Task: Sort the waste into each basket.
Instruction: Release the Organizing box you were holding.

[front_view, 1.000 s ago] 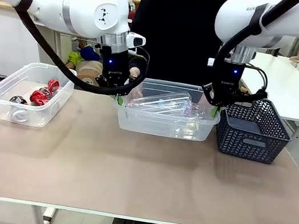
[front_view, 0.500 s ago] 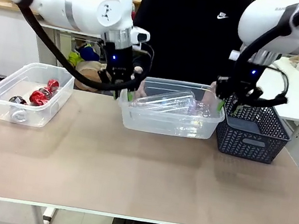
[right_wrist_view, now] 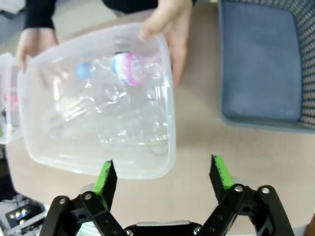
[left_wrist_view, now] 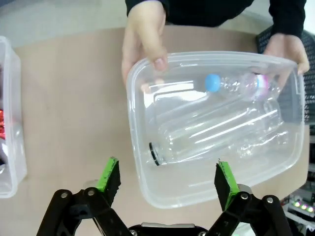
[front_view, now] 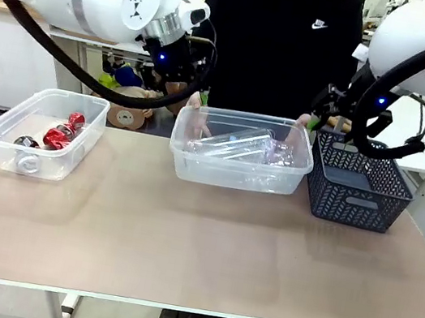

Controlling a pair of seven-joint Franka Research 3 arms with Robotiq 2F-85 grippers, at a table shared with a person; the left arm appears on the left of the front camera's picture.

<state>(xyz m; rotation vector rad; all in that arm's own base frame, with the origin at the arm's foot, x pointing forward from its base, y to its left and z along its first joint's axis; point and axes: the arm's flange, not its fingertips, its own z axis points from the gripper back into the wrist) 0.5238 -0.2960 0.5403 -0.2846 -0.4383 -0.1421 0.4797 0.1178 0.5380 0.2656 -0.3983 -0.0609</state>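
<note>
Both the left gripper (left_wrist_view: 165, 179) and right gripper (right_wrist_view: 163, 178) have wide open, empty jaws. Beyond them lies the bottle tub (left_wrist_view: 142, 182), held by the person's hands (left_wrist_view: 143, 37). Sorting seems finished; next, probably retreat.

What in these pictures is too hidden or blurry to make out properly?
- Bottles in the middle tub, front view: overlapping clear plastic, count unclear.
- Cans in the left tub, front view: too small to read.
- Left tub, left wrist view: cut off by the edge.
- Dark basket, right wrist view: cut off.
</note>
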